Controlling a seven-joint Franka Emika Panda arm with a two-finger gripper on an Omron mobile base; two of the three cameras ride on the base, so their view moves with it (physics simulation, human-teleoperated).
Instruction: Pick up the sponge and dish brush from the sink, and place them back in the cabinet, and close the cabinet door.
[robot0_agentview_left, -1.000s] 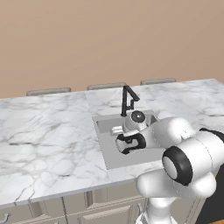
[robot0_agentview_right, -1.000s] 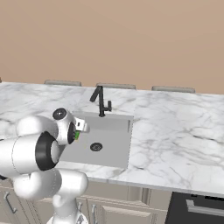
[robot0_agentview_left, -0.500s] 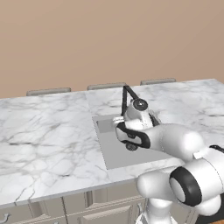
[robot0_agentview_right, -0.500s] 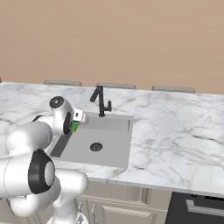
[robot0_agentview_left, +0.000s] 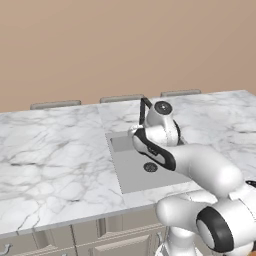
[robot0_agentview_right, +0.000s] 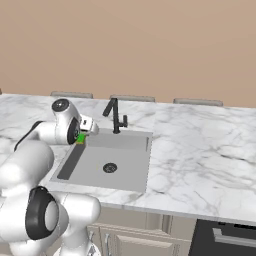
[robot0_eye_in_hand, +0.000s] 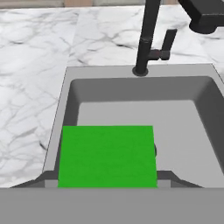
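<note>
Above sink (robot0_eye_in_hand: 61, 127), claw (robot0_agentview_right: 82, 134) raised higher, gripping sponge (robot0_eye_in_hand: 108, 156).

I see a bright green sponge (robot0_eye_in_hand: 107, 156) — flat, even colour across its face. The sink (robot0_eye_in_hand: 192, 131) is plain grey, its drain (robot0_agentview_right: 110, 168) dark, the faucet (robot0_eye_in_hand: 151, 37) black. The tabletop (robot0_agentview_left: 55, 150) is white marble with grey veining — the wall (robot0_agentview_left: 125, 45) beyond it tan.

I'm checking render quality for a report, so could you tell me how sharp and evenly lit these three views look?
Left base view: soft flat light, faint shade inside the sink, no glare. Right base view: equally even, the sponge just a small green patch by the wrist. Hand view: the sponge is a flat untextured green block, the faucet crisp but cropped at the top.
</note>
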